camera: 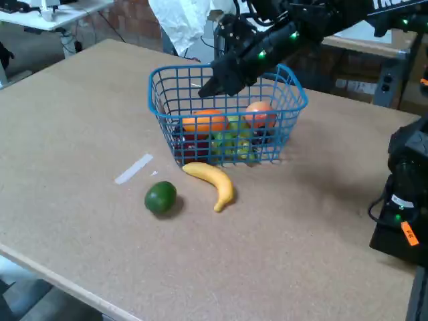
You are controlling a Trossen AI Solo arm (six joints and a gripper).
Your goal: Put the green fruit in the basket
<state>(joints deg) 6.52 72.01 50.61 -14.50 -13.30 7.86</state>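
The green fruit (pixel 160 197) is a small round dark green ball lying on the brown table, in front of and to the left of the basket. The basket (pixel 167 124) is blue wire mesh and holds orange, red and yellow-green fruits. My gripper (pixel 208 87) hangs over the basket's back left part, above the fruits inside, well away from the green fruit. Its dark fingers point down to the left, and I cannot make out whether they are open or shut. Nothing shows between them.
A yellow banana (pixel 212 182) lies just in front of the basket, right of the green fruit. A strip of white tape (pixel 134 168) is stuck to the table at the left. The arm's black base (pixel 404 200) stands at the right edge.
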